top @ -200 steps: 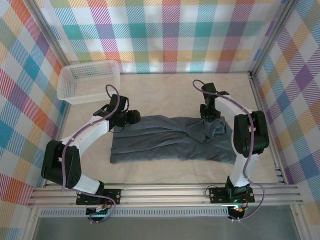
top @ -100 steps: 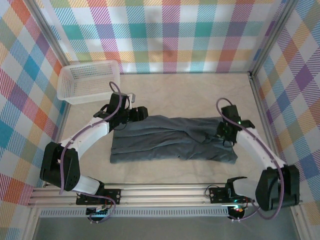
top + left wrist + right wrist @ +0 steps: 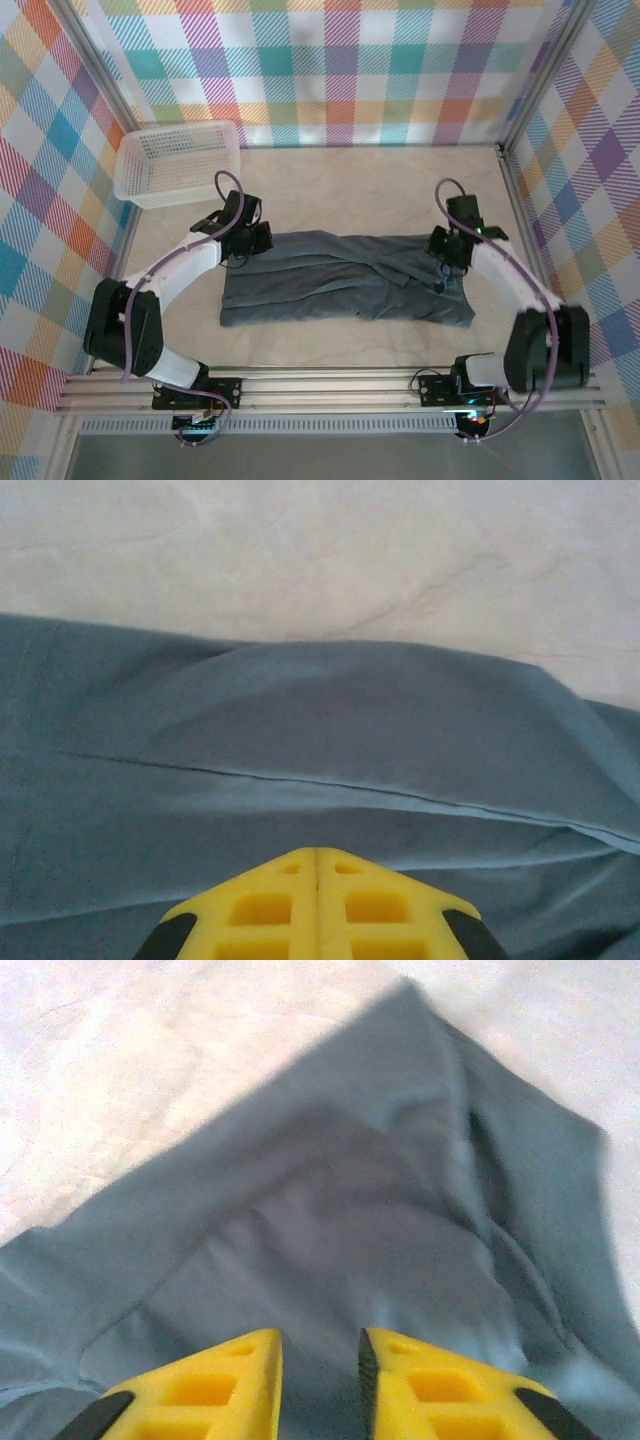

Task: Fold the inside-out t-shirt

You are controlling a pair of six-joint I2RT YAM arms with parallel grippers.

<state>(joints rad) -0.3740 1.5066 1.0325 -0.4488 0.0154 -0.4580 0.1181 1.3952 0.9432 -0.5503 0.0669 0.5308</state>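
now: left gripper jaws closed, no cloth visibly held; right gripper jaws slightly apart, empty. pinch t-shirt far edge evenly, both ends.

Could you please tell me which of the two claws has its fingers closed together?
The left claw: its fingers meet with no gap over the t-shirt, whereas those of the right claw stand apart.
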